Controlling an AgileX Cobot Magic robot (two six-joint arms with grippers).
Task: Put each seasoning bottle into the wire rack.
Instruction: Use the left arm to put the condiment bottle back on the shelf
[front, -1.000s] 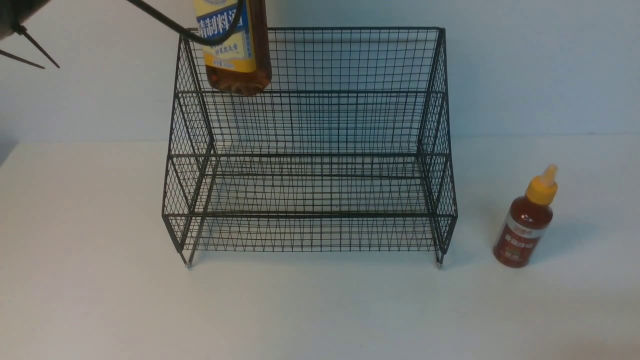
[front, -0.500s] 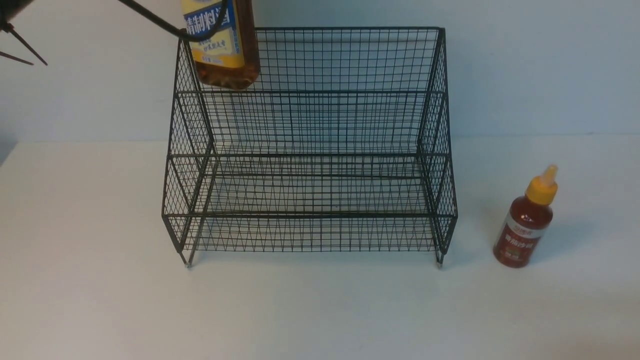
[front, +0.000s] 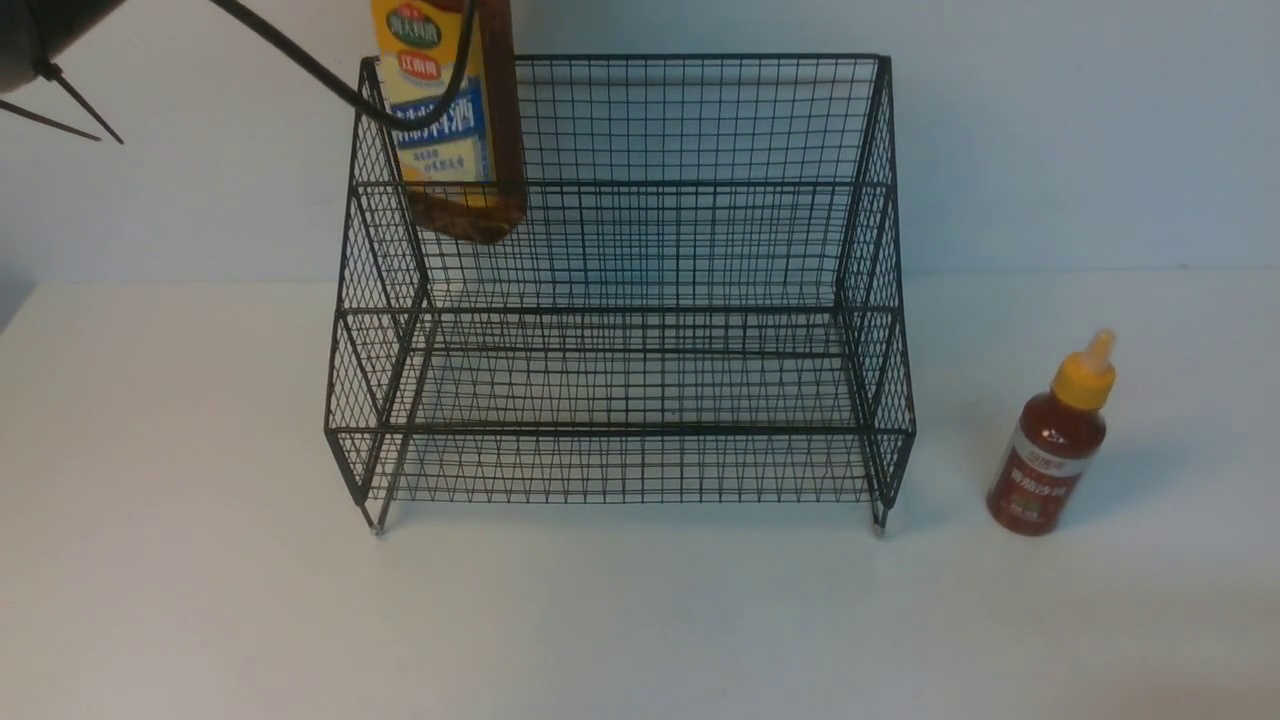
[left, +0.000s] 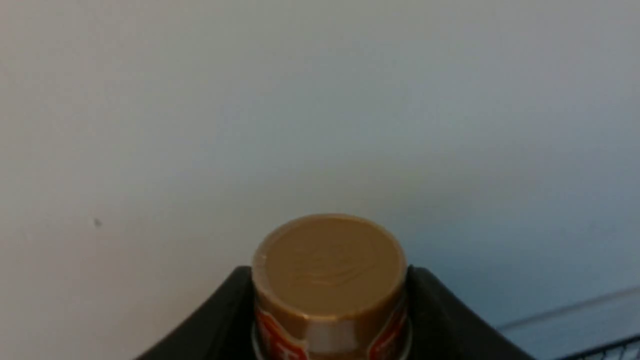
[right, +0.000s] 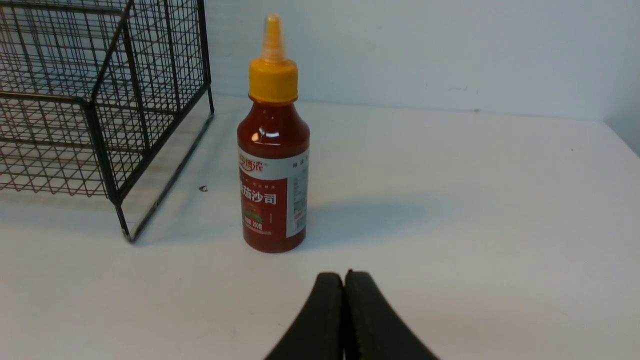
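The tall seasoning bottle (front: 450, 110) of amber liquid, with a yellow-and-blue label, hangs upright at the left end of the black wire rack (front: 620, 430). Its base is behind the upper tier's front wires, above that tier's floor. In the left wrist view my left gripper (left: 329, 270) is shut on the bottle's neck, a black finger on each side just under the tan cap (left: 330, 260). The small red sauce bottle (front: 1050, 450) with a yellow nozzle cap stands on the table right of the rack. My right gripper (right: 344, 274) is shut and empty, a short way in front of the red bottle (right: 274, 175).
A black cable (front: 330, 85) from my left arm crosses in front of the rack's top left corner. In the right wrist view the rack's right end (right: 100, 100) stands close beside the red bottle. The white table meets a pale wall behind.
The tall bottle shifted left along the rack's top, then came down so its base now sits behind the upper tier's front wires. The red bottle has not moved.
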